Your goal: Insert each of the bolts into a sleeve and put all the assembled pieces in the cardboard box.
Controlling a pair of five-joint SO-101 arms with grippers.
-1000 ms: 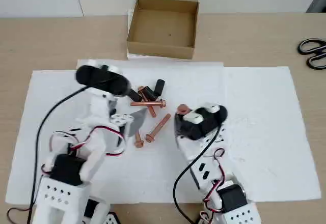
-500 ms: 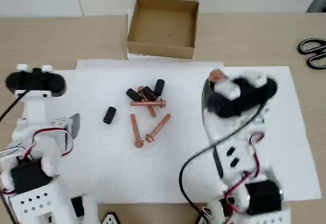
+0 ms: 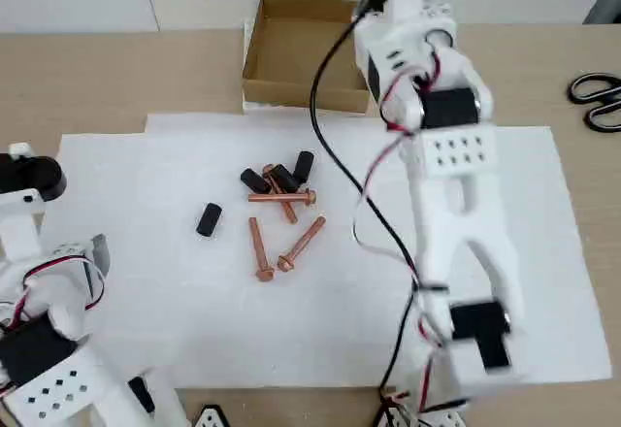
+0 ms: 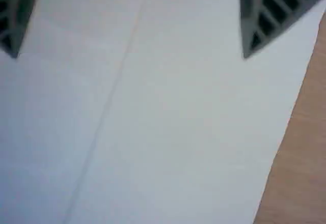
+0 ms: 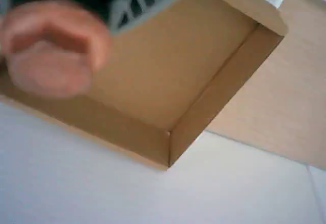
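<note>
Currently four bolts (image 3: pixel 281 197) and four sleeves (image 3: pixel 209 219) lie loose; right tool (image 5: pixel 97 25) grips a fifth bolt (image 5: pixel 51 51), left tool (image 4: pixel 131 48) gapes.

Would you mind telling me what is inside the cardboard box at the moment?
Bare brown floor shows inside the cardboard box, with no pieces visible on it. The right gripper and the copper bolt it holds cover part of that floor.

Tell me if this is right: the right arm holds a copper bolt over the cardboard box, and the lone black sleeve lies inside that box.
No. The lone black sleeve lies on the white sheet, left of the loose bolts, not inside the cardboard box, as the high view shows. The right arm does hold a copper bolt over the box.
</note>
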